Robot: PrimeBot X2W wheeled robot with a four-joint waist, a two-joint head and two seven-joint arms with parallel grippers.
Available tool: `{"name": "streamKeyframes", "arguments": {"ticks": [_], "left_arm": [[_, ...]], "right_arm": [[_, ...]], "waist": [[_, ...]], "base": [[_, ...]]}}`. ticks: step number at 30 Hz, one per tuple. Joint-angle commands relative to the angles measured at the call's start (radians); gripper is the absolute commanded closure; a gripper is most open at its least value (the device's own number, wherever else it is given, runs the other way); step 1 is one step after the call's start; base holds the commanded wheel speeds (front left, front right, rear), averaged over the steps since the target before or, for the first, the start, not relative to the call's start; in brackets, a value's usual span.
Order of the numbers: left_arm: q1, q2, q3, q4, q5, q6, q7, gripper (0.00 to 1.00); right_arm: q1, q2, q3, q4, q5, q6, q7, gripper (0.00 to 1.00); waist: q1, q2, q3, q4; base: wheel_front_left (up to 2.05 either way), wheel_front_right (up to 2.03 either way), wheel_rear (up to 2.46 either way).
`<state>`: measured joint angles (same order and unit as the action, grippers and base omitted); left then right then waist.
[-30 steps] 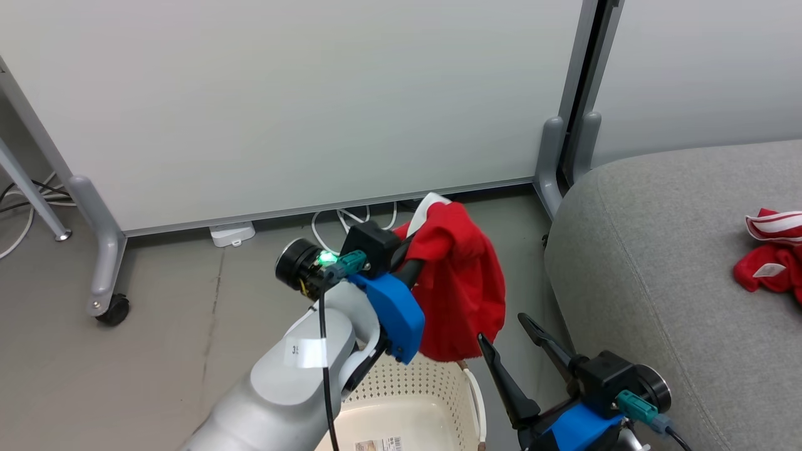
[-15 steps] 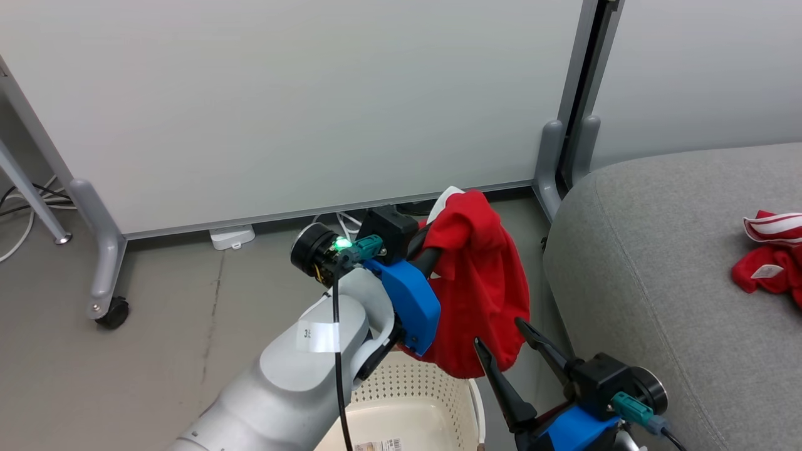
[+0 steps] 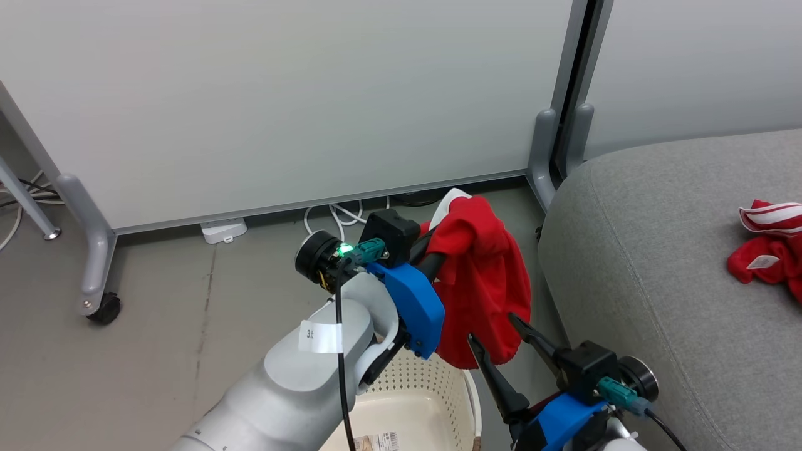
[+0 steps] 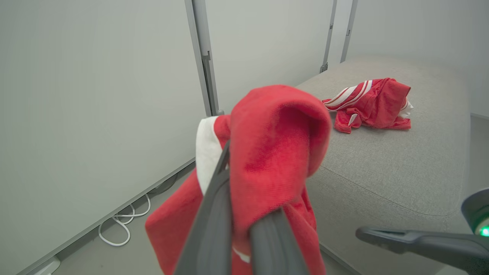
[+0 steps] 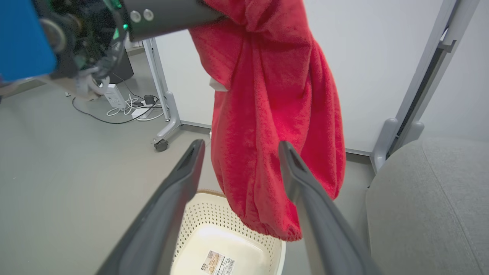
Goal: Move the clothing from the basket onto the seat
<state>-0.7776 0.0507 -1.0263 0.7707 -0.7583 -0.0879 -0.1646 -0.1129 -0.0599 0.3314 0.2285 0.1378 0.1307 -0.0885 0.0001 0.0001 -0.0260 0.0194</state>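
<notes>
**Red garment held over the basket, beside the seat**

The left gripper is pinched tight on a red garment with a white part, which drapes over it and droops above the cream basket on the floor. Just right of it, the right gripper stands spread wide and holds nothing, its tips near the cloth's lower hem. Further right is the grey seat, with a striped red garment lying on it.
</notes>
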Motion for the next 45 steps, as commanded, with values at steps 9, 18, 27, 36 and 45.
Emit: {"name": "streamKeyframes", "arguments": {"ticks": [9, 18, 27, 36, 45], "left_arm": [[-0.027, 0.000, -0.040, -0.003, -0.037, 0.015, -0.015, 1.00], [-0.033, 0.000, -0.081, -0.012, -0.070, 0.020, -0.022, 1.00], [-0.045, 0.000, -0.120, -0.017, -0.103, 0.022, -0.025, 1.00], [-0.052, 0.000, -0.156, -0.020, -0.131, 0.024, -0.031, 1.00], [-0.065, 0.000, -0.178, -0.011, -0.151, 0.032, -0.041, 1.00]], "right_arm": [[-0.148, -0.005, 0.019, 0.151, 0.002, 0.000, -0.023, 0.00], [-0.283, 0.007, 0.030, 0.348, -0.022, 0.000, -0.041, 0.00], [-0.388, 0.010, 0.076, 0.519, 0.022, 0.000, -0.074, 0.00], [-0.473, 0.010, 0.175, 0.638, 0.099, 0.000, -0.112, 0.00], [-0.513, 0.010, 0.237, 0.697, 0.176, 0.000, -0.144, 0.90]], "waist": [[-0.0001, -0.0001, 0.014, 0.013], [-0.0001, -0.0001, 0.019, 0.021], [-0.0001, -0.0001, 0.016, 0.029], [-0.0001, -0.0001, 0.012, 0.036], [-0.0001, -0.0001, 0.011, 0.038]], "base": [[0.00, 0.00, 0.00], [0.00, 0.00, 0.00], [0.00, 0.00, 0.00], [0.00, 0.00, 0.00], [0.00, 0.00, 0.00]]}}
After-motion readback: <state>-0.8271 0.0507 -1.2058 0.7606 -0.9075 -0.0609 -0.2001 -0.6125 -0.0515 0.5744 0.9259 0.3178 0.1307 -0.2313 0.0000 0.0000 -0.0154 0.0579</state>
